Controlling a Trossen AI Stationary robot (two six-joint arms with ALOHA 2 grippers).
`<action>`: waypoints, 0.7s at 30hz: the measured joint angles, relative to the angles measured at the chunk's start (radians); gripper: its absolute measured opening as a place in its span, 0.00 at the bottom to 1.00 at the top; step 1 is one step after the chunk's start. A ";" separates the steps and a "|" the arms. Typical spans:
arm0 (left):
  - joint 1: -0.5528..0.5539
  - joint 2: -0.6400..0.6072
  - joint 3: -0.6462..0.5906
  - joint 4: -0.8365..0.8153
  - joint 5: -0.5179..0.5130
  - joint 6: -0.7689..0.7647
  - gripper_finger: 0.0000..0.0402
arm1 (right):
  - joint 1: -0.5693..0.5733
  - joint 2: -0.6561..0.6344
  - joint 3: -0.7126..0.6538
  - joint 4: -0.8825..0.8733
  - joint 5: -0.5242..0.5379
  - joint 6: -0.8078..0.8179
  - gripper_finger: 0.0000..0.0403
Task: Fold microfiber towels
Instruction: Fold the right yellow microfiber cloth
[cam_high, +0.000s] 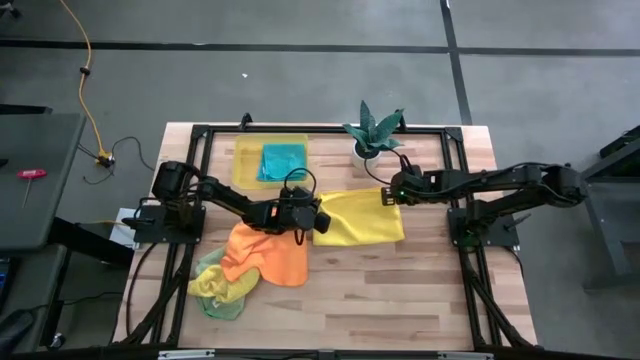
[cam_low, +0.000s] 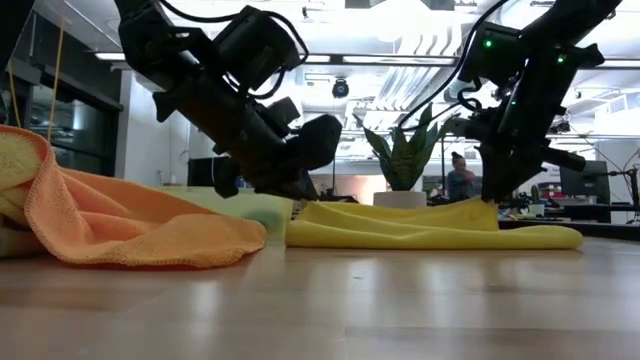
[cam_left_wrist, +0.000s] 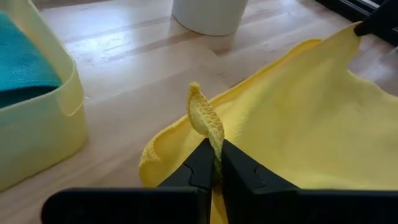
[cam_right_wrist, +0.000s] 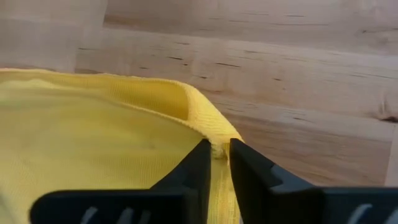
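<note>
Yellow towel (cam_high: 362, 219) lies apparently folded, corners pinched by left gripper (cam_left_wrist: 215, 167) and right gripper (cam_right_wrist: 219, 152); releasing comes next.

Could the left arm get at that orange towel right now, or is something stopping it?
Probably not yet. The orange towel lies open right beside the left gripper, but that gripper is shut on the yellow towel's corner and must let go first.
</note>
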 joint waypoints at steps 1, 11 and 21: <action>0.000 0.000 0.000 0.000 0.000 0.009 0.04 | 0.000 0.000 0.000 0.000 0.000 0.000 0.15; 0.012 -0.007 0.000 -0.005 0.017 0.133 0.18 | -0.017 -0.002 0.000 0.001 0.014 -0.022 0.40; 0.096 -0.088 0.001 -0.036 0.161 0.268 0.40 | -0.085 -0.002 0.063 -0.030 0.007 -0.160 0.46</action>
